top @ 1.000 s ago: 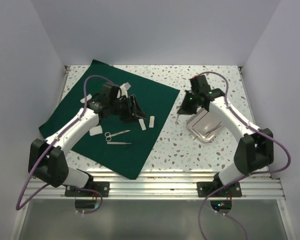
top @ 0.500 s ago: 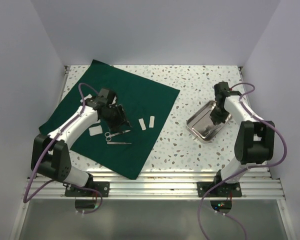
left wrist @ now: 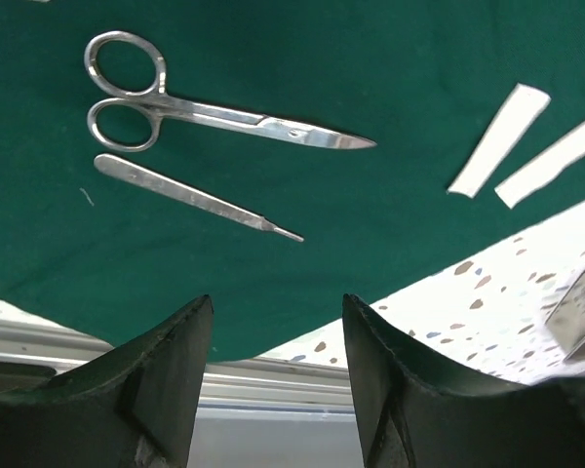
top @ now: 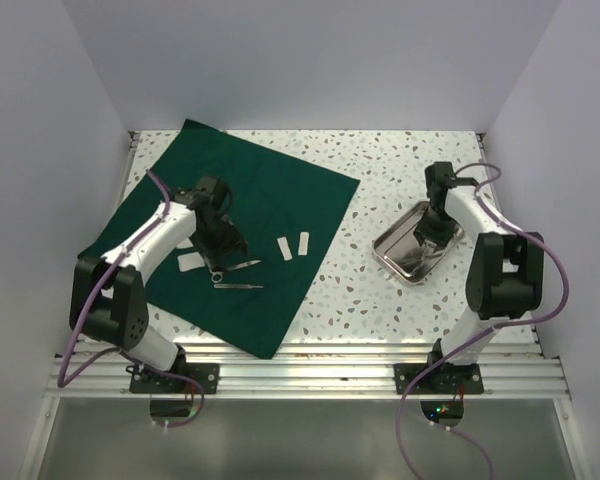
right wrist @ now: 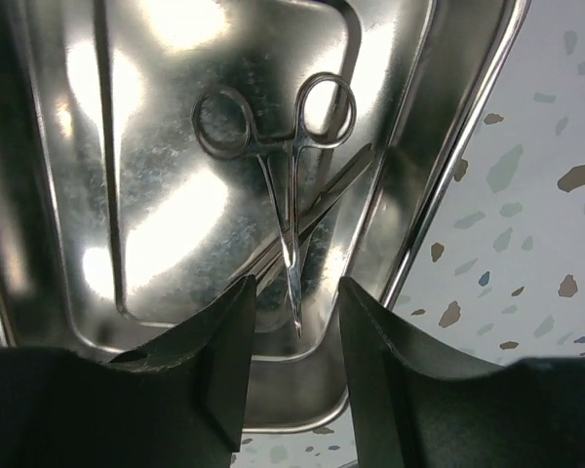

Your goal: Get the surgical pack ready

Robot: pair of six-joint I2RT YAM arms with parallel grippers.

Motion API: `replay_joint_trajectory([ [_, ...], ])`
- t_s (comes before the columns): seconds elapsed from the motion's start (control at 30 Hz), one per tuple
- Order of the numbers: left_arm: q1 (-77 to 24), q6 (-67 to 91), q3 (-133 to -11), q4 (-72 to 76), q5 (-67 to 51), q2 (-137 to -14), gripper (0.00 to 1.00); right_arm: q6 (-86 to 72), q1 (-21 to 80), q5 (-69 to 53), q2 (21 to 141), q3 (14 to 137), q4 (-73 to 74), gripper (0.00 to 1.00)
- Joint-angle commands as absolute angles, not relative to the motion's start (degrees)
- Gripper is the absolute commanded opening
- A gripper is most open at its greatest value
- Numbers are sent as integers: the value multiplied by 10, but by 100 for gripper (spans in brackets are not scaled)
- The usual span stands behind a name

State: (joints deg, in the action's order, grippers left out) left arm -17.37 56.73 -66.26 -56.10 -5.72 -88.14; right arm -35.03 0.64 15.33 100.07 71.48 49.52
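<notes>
While left tool (left wrist: 278, 322) and right tool (right wrist: 294, 292) are hanging released, green cloth (left wrist: 370, 58) is carrying one scissors (left wrist: 214, 115), one scalpel (left wrist: 190, 195), two white strips (top: 284, 248) (top: 303, 242) (top: 190, 262), some white pads; tray (right wrist: 458, 166), one clamp (right wrist: 291, 185).

On the one bench (top: 400, 170) lies one dark green cloth (top: 280, 190), and on it are one pair of scissors (left wrist: 224, 115), one scalpel handle (left wrist: 190, 195) and at least four white pieces (top: 284, 248) that can be counted from above: two strips side by side and pads apart, left of the scissors. There is one steel tray (top: 392, 250) holding one ring-handled clamp (right wrist: 291, 195); whether the thin lines beside it are more instruments or reflections cannot be told. Two arms (top: 145, 240) reach over the bench.
</notes>
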Motion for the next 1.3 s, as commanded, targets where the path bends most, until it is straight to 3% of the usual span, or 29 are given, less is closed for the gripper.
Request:
replay_joint_trajectory([
  [0.0, -154, 658, -671, -592, -61, -903, 59, -299, 32, 137, 944, 760, 518, 44],
  [0.23, -149, 765, -660, -538, -112, -942, 58, -286, 159, 125, 863, 769, 535, 46],
  [0.37, -149, 813, -664, -535, -121, -968, 57, -285, 182, 112, 838, 752, 529, 46],
  [1.27, -134, 969, -690, -508, -66, -1057, 48, -229, 183, 49, 821, 701, 499, 46],
])
